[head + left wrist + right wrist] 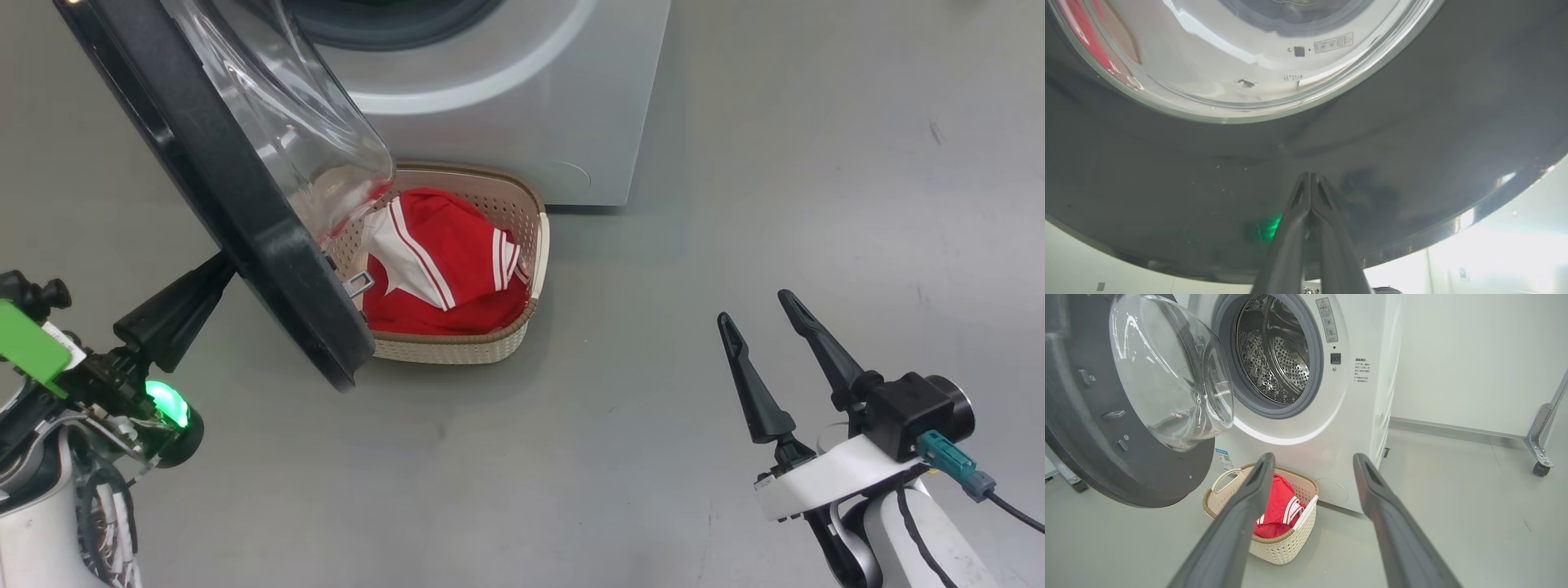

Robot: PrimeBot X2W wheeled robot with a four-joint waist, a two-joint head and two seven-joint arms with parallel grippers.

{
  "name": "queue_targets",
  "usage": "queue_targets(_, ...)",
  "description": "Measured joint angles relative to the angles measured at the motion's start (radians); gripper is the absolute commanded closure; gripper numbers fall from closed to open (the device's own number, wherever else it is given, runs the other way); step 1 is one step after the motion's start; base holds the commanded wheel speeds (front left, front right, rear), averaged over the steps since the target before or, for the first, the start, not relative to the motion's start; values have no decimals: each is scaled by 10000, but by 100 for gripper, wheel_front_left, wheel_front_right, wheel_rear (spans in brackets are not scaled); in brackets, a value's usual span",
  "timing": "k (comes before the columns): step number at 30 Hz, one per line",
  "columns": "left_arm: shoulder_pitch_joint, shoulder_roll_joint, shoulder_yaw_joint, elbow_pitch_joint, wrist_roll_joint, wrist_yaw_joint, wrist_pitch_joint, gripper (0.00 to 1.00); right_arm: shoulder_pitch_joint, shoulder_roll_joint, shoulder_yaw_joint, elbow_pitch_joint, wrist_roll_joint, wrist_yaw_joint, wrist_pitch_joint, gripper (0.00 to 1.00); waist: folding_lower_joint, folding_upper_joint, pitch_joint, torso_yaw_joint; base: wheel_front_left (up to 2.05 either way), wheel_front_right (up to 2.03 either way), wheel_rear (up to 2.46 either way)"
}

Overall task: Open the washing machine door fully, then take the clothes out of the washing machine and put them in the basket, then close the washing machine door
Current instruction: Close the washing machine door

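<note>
Grey floor (735,163) wide around right claw (753,306), door rim (277,261) overhanging basket (457,349) edge

Pale grey floor (775,180), smooth, faintly scuffed. The washing machine (522,122) stands on it, and the basket (457,349) sits on the floor just beside its base. Over by the wall (1474,355), a metal frame's castor (1540,468) rests down.
</note>
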Motion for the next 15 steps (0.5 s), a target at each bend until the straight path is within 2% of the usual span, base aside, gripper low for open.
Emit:
queue_targets(6,122,19,-426,25,-838,127,-577,100,-1,40,-8,27,2,0,-2,0,0,0,18,-315,0,0,0)
queue_targets(15,162,19,-1275,0,-1473,127,-1446,100,-2,86,-40,84,4,0,-4,0,0,0,19,-767,0,0,0)
